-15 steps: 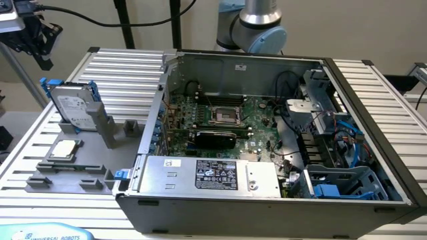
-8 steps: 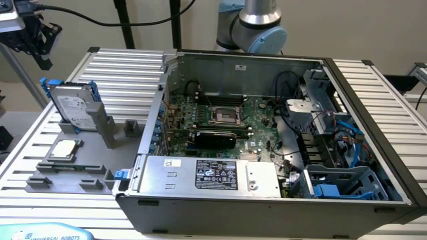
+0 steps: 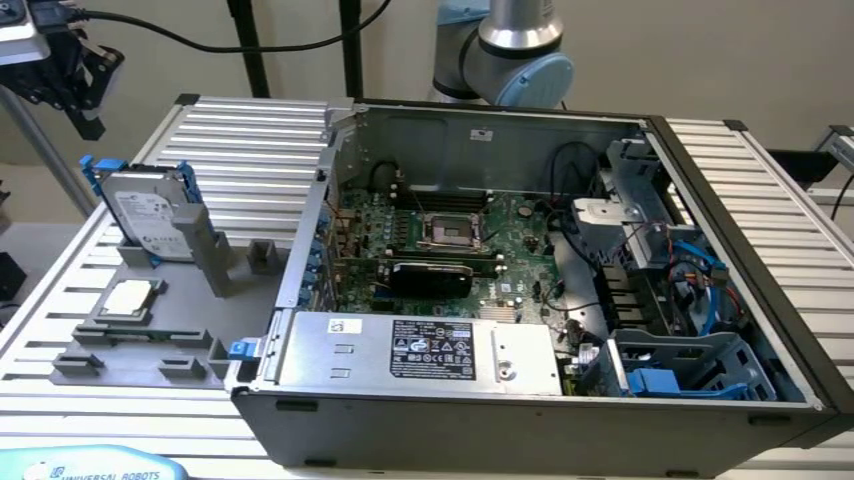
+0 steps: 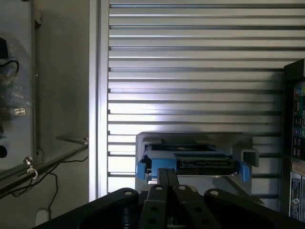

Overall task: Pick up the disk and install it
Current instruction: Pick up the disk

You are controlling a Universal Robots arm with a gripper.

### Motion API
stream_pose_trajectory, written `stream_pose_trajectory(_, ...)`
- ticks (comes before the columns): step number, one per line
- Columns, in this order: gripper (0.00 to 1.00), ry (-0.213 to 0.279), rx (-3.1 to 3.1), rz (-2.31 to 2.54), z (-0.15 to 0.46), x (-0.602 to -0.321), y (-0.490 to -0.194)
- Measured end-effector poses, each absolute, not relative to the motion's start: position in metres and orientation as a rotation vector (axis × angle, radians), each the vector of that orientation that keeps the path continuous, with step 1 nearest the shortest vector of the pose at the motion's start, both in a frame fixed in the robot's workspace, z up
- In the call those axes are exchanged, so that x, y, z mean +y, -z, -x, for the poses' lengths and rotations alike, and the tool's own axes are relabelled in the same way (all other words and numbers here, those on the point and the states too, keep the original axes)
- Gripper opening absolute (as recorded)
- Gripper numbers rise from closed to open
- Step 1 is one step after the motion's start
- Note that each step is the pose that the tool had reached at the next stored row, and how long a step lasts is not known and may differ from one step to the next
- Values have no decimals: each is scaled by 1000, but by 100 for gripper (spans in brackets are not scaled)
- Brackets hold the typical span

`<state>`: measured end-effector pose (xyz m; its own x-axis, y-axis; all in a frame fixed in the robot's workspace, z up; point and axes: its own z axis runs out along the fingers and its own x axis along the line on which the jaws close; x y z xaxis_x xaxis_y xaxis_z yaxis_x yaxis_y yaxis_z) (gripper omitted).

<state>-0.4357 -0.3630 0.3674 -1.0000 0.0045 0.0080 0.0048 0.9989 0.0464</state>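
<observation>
Entry, disk pick-up. The disk [image 3: 144, 215] stood on edge in its grey holder [image 3: 140, 262] on the slatted table [image 3: 254, 130], at the exterior view's left, label face showing and blue rails along both sides. Your gripper [image 3: 83, 110] hung above it and further toward the exterior view's left, well apart, touching nothing.

In the wrist view, the gripper [image 4: 167, 171] had its two fingers [image 4: 161, 179] pressed together with nothing between them: clenched and empty. The disk [image 4: 193, 160] lay ahead of the tips, seen edge-on, with a blue rail end at either side.

Room to move: you had bare slats around the holder on the side away from the machine. The table's edge rail [image 4: 97, 95] ran close by the gripper, with open space past it.

Obstructions: a grey post [image 3: 214, 250] stood just beside the disk, between it and the open computer case [image 3: 747, 230]. A low grey block [image 3: 263, 258] sat near the post. The CPU chip [image 3: 127, 298] lay flat on the fixture in front of the disk. The case wall rose just beyond these, toward the exterior view's right. Inside the case, the power supply [image 3: 427, 350] filled the near corner beside the blue-and-grey drive cage [image 3: 687, 365]. The arm's base [image 3: 514, 50] stood behind the case.
</observation>
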Motion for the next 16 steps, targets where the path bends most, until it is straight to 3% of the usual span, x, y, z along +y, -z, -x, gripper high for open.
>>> stream_pose_trajectory(16, 11, 70, -3102, -394, 435, -363, -365)
